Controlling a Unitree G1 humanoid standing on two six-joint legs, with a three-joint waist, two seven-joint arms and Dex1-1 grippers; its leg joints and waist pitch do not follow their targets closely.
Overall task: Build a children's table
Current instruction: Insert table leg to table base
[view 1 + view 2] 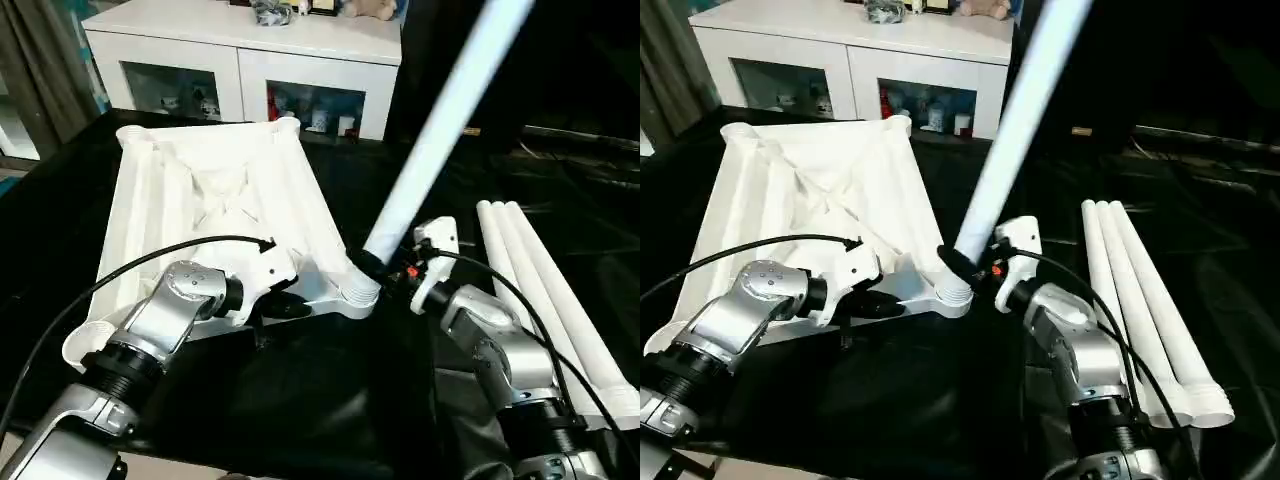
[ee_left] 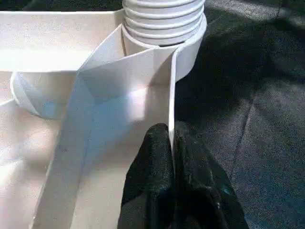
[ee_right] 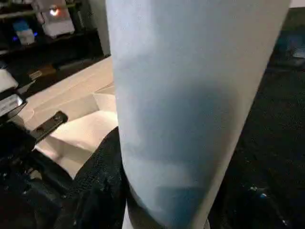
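The children's table top (image 1: 220,200) lies upside down on the black work table, ribbed underside up. My left gripper (image 1: 285,306) is shut on the thin rim wall (image 2: 171,90) of the top's near edge, just beside the near right corner socket (image 1: 355,293). One white leg (image 1: 440,120) stands in that socket, leaning up and away to the right. My right gripper (image 1: 376,264) is shut around the leg's lower end, just above the socket; one black finger (image 3: 100,181) wraps the leg (image 3: 190,95). Three more legs (image 1: 545,290) lie side by side to the right.
A white cabinet (image 1: 250,60) with glass doors stands behind the black-covered work table (image 1: 330,400). The three loose legs lie close to my right forearm (image 1: 500,350). A black cable (image 1: 150,255) loops over my left arm.
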